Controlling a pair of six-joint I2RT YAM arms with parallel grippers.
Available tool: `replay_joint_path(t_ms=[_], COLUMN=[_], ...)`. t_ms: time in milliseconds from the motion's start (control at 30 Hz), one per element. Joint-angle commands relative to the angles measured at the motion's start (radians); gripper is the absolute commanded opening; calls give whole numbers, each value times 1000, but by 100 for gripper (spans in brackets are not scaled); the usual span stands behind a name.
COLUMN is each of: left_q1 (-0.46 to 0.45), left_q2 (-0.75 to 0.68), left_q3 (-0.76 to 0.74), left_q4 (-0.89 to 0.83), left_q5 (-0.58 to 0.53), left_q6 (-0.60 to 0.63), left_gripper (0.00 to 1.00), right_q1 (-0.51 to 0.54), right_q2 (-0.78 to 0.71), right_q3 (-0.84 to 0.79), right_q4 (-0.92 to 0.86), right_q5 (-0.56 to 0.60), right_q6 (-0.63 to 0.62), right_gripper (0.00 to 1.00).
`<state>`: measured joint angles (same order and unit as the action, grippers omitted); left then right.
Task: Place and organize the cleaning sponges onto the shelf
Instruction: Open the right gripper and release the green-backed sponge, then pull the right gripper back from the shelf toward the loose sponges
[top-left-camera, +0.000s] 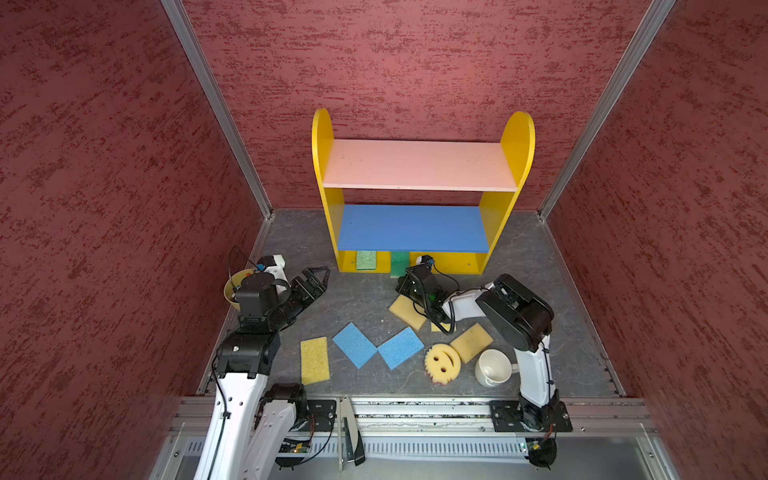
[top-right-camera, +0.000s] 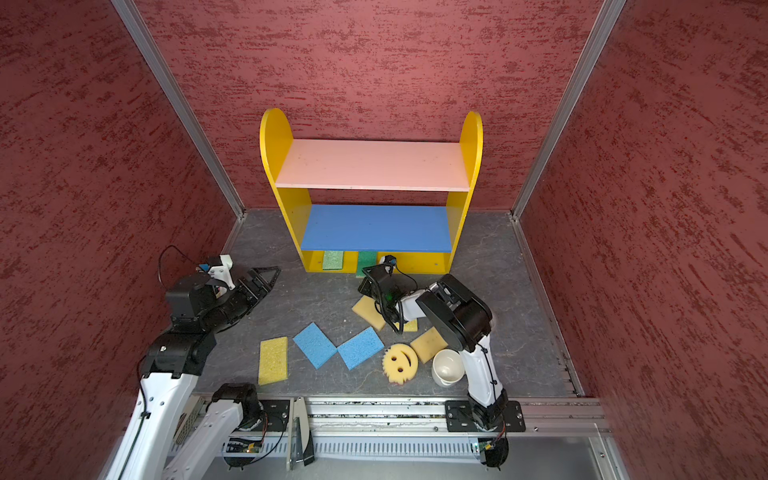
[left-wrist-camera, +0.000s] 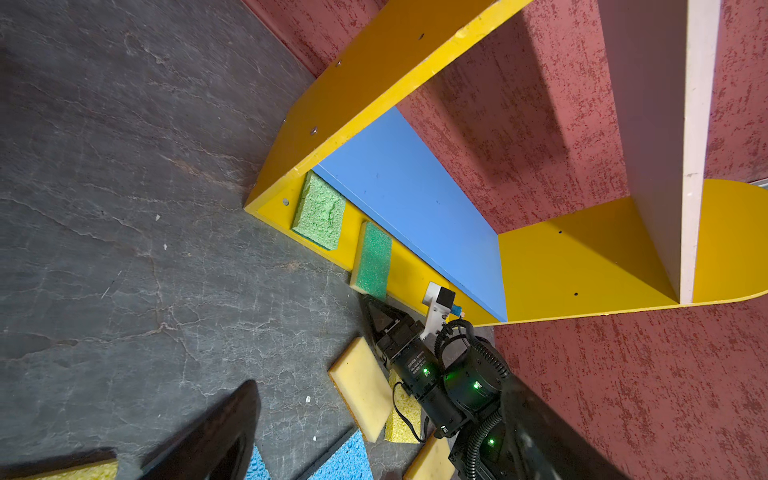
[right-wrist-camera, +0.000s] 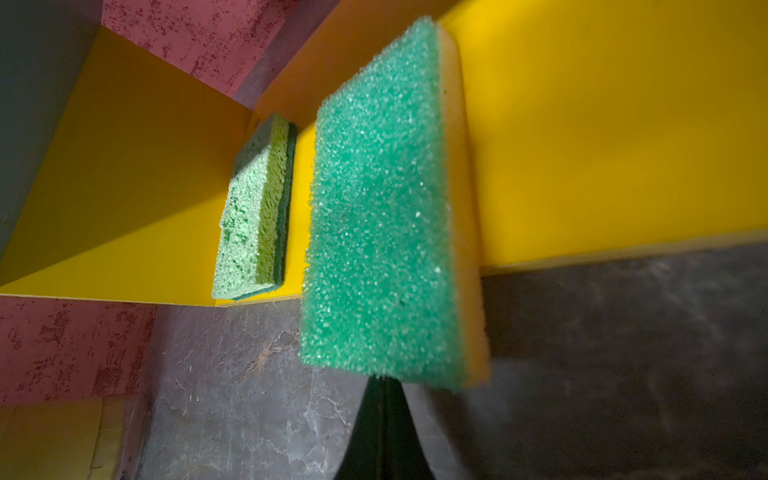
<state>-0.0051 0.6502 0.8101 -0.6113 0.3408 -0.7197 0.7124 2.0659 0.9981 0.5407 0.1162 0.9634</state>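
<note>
Green-topped sponge (right-wrist-camera: 386, 216) lies half on the shelf (right-wrist-camera: 602, 145) base, overhanging its front edge. Right gripper (right-wrist-camera: 384, 390), clenched and empty, noses its near end; an off-centre shove could swing it off. Left gripper (top-left-camera: 320, 282) hangs spread, empty.

Mottled red textured walls (top-left-camera: 415, 62) with aluminium corner rails (top-left-camera: 216, 108) around a grey veined stone-look floor (top-left-camera: 365, 299).

white mug (top-left-camera: 493, 368) on the grey tabletop (top-left-camera: 361, 299); yellow cup (top-left-camera: 230, 297) at its left edge.
</note>
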Motion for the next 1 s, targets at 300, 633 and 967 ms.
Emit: replay_joint_path(t_ms=[300, 633, 967], left_q1=[45, 70, 86], left_q2=[0, 1, 6], left_q3=[-23, -34, -45], left_q4=[25, 34, 42], left_q5=[49, 75, 91], left_q6=[26, 23, 21], left_gripper=[91, 91, 90], right_q1=[-19, -30, -35], right_q2=[30, 48, 70], right_q3=[53, 91, 128], right_q4=[5, 4, -2], right_q5=[43, 34, 34], right_q6=[14, 8, 1], right_gripper=[0, 0, 0])
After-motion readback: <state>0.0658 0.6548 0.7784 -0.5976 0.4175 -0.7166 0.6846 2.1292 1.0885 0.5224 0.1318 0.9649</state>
